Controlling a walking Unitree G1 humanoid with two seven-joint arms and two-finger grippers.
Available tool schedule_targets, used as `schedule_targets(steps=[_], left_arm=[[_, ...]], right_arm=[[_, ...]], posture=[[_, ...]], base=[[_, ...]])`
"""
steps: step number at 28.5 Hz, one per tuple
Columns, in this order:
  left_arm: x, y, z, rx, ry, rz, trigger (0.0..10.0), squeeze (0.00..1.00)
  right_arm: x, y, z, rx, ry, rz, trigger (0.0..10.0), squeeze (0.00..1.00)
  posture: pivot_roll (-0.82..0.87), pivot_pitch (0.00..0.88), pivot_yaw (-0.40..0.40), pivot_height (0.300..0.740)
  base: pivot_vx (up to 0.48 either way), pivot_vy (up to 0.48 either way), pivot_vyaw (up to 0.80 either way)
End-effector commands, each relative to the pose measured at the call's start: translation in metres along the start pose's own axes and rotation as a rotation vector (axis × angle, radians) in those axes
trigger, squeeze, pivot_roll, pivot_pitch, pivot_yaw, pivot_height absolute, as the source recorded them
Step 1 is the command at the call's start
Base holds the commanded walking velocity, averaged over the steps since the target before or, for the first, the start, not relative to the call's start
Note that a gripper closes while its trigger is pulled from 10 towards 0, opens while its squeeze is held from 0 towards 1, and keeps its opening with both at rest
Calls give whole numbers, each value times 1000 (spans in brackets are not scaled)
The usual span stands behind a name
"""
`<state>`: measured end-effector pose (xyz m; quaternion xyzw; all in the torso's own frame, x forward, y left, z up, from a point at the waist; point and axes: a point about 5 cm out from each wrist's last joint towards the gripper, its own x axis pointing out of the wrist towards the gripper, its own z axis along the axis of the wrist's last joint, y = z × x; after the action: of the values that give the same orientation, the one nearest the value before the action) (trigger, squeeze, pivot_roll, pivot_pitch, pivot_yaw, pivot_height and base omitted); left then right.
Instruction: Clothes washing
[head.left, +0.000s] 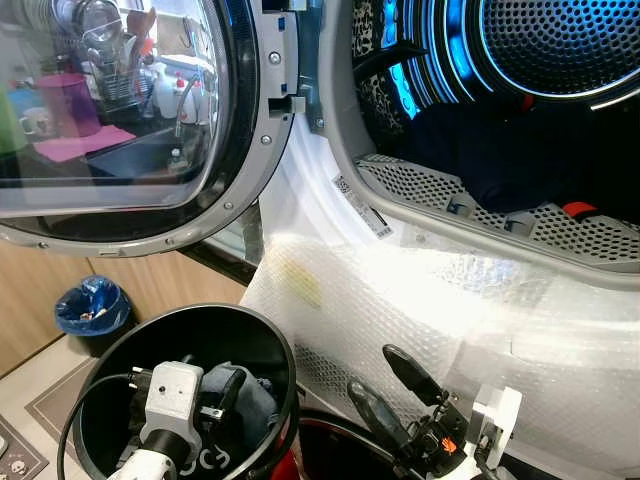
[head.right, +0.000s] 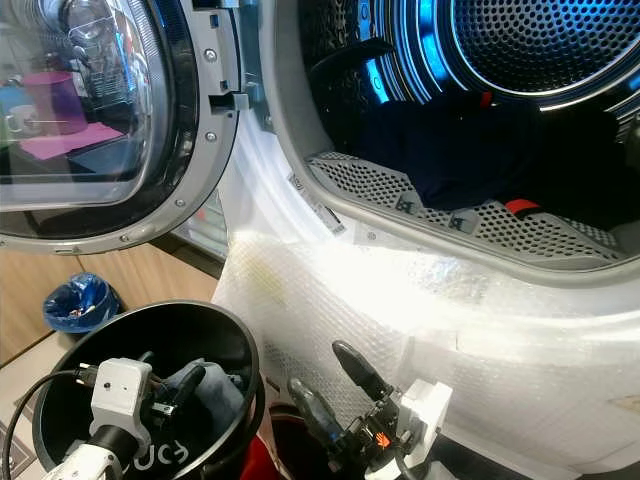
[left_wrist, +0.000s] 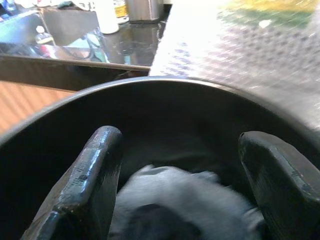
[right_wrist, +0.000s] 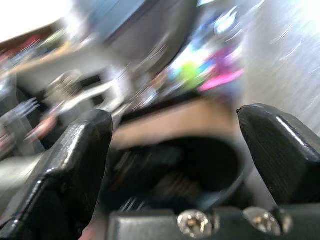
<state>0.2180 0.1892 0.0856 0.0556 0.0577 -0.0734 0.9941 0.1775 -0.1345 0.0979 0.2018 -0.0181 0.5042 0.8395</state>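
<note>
Left gripper (left_wrist: 182, 185) was down inside the round black plastic laundry bucket (head.left: 265, 345) at near left, fingers (left_wrist: 90, 180) spread open over a grey crumpled garment (left_wrist: 175, 200), not closed on it. Right gripper (head.left: 392, 388) hung just right of the bucket, fingers open, empty, in front of the bubble-wrapped white washer front (head.left: 420, 300). Dark navy clothes (head.left: 500, 150) lay in the blue-lit perforated steel drum (head.left: 560, 40), far right. Round glass washer door (head.left: 120, 120) stood open at far left.

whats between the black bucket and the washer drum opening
White bubble wrap draped over the washer's front, seen in both eye views. It spans from the black bucket up to the drum opening.
</note>
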Motion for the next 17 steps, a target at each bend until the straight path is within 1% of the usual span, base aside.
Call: schedule_targets(steps=[1,2,4,7,9,10,11,12,14,16,17], left_arm=[[4,7,-1,-3,31,11,10000,0],[5,8,-1,-6,36,19,10000,0],[9,17,7,-117,29,70,10000,0],[8,22,16,-107,55,63,10000,0],[2,32,20,-44,124,53,10000,0],[-1,35,20,-50,159,35,10000,0],[-10,40,15,-37,261,-53,10000,1000],[-15,42,12,-21,318,-104,10000,1000],[-31,46,-1,61,463,-224,10000,1000],[-37,54,-8,57,490,-187,10000,1000],[-39,58,-11,33,513,-151,10000,1000]], right_arm=[[8,2,7,-8,-38,51,10000,0],[10,1,7,-13,-39,49,10000,0],[14,1,9,-18,-53,54,10000,0],[16,0,9,-17,-50,56,10000,0],[15,0,7,-18,-31,62,10000,0],[14,-1,7,-15,-29,64,10000,0],[13,0,7,-7,-28,70,10000,0],[13,0,7,-4,-27,74,10000,0],[14,-1,6,1,-25,77,10000,0],[15,0,4,3,-17,85,10000,0],[15,0,3,3,-15,88,10000,0]], posture=[[10,41,13,740],[10,41,13,740],[19,56,8,740],[21,63,6,740],[35,76,0,740],[35,76,0,740],[46,78,-3,740],[49,77,-4,740],[49,77,-4,740],[44,60,4,740],[44,46,4,740]], base=[[0,0,0],[0,0,0],[0,0,0],[0,0,0],[0,0,0],[0,0,0],[0,0,0],[0,0,0],[0,0,0],[0,0,0],[0,0,0]])
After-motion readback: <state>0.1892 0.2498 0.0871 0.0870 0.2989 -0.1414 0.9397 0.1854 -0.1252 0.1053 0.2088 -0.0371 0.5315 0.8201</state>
